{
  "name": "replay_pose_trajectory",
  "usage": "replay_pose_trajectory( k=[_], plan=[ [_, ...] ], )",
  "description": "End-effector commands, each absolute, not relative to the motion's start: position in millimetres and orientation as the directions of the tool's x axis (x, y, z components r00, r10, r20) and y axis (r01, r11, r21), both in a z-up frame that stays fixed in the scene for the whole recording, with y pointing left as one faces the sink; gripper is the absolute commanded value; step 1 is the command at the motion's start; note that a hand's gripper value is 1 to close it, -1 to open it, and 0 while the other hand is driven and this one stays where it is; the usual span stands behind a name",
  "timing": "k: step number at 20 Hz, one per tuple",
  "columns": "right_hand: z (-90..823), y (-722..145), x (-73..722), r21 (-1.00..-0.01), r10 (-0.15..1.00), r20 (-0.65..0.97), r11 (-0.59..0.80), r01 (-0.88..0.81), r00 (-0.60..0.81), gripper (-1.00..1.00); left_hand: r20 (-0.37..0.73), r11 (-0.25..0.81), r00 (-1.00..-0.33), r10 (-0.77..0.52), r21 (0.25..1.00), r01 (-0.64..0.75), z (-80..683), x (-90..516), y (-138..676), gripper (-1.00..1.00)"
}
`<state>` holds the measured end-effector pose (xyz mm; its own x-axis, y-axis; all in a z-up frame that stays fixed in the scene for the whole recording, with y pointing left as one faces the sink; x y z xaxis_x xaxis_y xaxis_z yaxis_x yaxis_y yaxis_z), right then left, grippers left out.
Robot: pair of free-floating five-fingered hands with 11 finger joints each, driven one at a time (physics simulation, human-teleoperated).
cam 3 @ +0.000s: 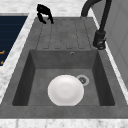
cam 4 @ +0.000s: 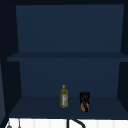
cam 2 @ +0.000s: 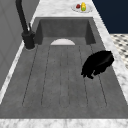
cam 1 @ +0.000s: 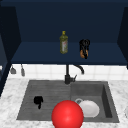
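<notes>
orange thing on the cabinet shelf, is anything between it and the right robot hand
Nothing visible: the right robot hand is already curled round the orange thing on the cabinet shelf. The oil bottle stands apart, to their left.
</notes>
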<state>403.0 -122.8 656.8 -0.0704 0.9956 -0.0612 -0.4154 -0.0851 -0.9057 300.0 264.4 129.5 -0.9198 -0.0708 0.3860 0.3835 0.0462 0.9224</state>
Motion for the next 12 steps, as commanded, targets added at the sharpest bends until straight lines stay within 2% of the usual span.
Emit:
replay_pose_trajectory(
  k=[1,12],
  plan=[
    [663,-125,372,-0.912,0.997,-0.027,-0.054,-0.408,-0.070,1.00,0.386,0.046,-0.920,-0.071,0.922,0.384,130,300,264,0.00],
    [659,-133,296,-0.912,0.997,-0.042,-0.067,-0.405,-0.071,1.00,0.386,0.046,-0.920,-0.071,0.922,0.384,130,300,264,0.00]
  ],
)
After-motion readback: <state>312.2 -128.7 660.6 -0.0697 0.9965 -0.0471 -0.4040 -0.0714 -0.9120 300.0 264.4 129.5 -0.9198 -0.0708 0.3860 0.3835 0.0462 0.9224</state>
